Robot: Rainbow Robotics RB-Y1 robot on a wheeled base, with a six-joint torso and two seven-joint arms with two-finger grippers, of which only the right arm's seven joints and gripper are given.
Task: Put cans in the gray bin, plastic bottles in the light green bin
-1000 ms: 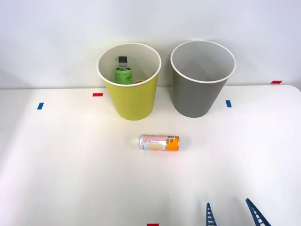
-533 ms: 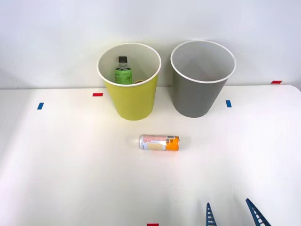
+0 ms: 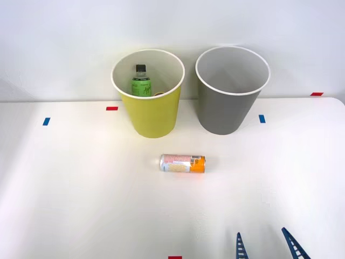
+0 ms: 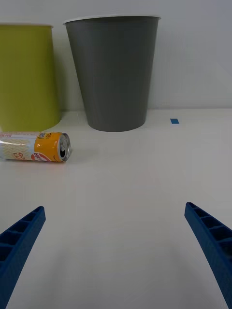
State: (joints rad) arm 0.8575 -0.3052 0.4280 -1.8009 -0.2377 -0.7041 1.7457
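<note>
A slim can with a pale patterned label and an orange end lies on its side on the white table, in front of both bins; the wrist view shows the can too. The light green bin stands at the back left of centre with a green-labelled plastic bottle upright inside. The gray bin stands to its right, its inside pale and bare. My right gripper is open low at the table's near edge, right of the can and well short of it, holding nothing; its blue fingers stand wide apart.
Small blue tape marks and red tape marks dot the table. A white wall rises behind the bins. Open table lies between my gripper and the can.
</note>
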